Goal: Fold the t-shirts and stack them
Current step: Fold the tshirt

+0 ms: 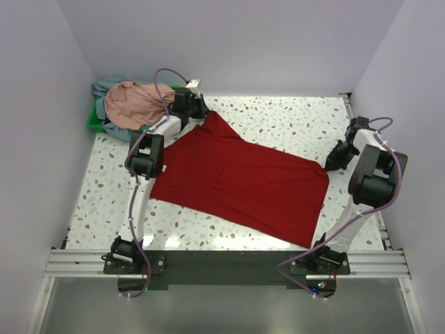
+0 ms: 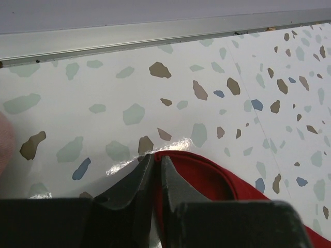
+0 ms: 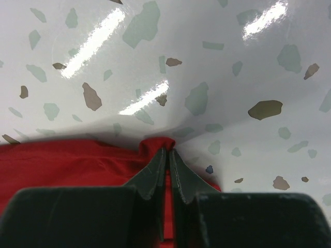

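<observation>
Cloth of red t-shirt [image 1: 243, 181], pinched in closed left hand [image 2: 156, 158]; right hand [image 3: 166, 151] clamped shut on another corner

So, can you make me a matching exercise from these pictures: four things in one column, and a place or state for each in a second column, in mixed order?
Things:
1. red t-shirt
2. pink t-shirt
3. green tray
4. right pincer

Places or states:
A. far left corner, mostly hidden under cloth
B. shut on a corner of the red cloth
C. spread out on the table
D. crumpled, lying over the tray

Pairs: 1-C, 2-D, 3-A, 4-B.
</observation>
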